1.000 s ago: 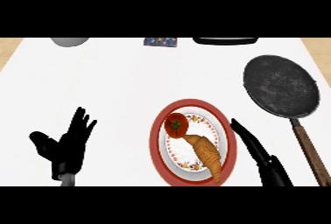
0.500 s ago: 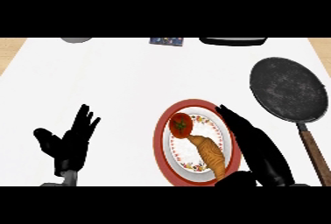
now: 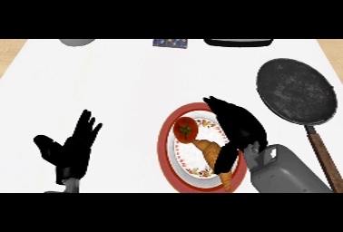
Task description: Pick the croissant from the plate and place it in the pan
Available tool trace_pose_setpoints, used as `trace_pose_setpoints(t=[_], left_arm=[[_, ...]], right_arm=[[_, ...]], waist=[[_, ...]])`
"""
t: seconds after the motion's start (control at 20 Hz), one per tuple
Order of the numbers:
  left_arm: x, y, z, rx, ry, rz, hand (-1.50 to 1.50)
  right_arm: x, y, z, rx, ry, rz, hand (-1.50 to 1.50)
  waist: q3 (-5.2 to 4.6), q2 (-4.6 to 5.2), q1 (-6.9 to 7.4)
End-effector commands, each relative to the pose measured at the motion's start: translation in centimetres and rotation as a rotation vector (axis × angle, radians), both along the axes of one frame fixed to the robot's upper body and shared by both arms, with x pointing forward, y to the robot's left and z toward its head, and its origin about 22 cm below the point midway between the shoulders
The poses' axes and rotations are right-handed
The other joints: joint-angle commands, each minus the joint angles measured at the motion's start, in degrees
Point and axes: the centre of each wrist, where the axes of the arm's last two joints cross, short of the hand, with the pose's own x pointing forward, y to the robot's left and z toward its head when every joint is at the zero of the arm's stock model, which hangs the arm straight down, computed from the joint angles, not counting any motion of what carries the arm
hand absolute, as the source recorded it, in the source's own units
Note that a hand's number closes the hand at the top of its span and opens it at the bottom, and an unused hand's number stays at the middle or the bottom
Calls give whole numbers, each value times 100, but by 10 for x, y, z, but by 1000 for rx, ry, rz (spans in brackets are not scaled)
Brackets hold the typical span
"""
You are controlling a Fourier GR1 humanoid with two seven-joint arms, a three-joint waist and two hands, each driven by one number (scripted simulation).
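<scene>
Croissant (image 3: 212,156) lying on the red-rimmed plate (image 3: 164,145), just below a tomato (image 3: 185,129), one end reaching toward the plate's lower edge. Right hand (image 3: 236,122) spread over the plate's right half, fingers straight and pointing up-left, thumb (image 3: 224,164) angled down across the croissant and hiding part of it; nothing gripped. Grey forearm (image 3: 288,172) entering from the lower right. Left hand (image 3: 70,149) open and resting at the lower left, fingers up, well apart from the plate. Dark pan (image 3: 295,90) at the right, holding nothing, wooden handle (image 3: 325,154) running toward the lower edge beside the forearm. Small items along the far edge too unclear to name.
</scene>
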Motion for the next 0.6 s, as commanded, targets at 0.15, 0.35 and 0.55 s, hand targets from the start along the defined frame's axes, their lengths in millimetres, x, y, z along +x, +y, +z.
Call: trace_pose_setpoints(t=[0.15,0.35,0.55], left_arm=[[-7,2,-12,-4,79,9,0],[-18,-4,-6,-19,65,-4,0],[-12,3,-2,1,57,34,0]], right_arm=[[11,-1,-17,-113,258,85,-150],[5,-18,-34,-96,284,86,-150],[-2,-16,-21,-91,223,99,-150]], waist=[[-27,14,-71],[-23,5,-83],[-24,3,-98]])
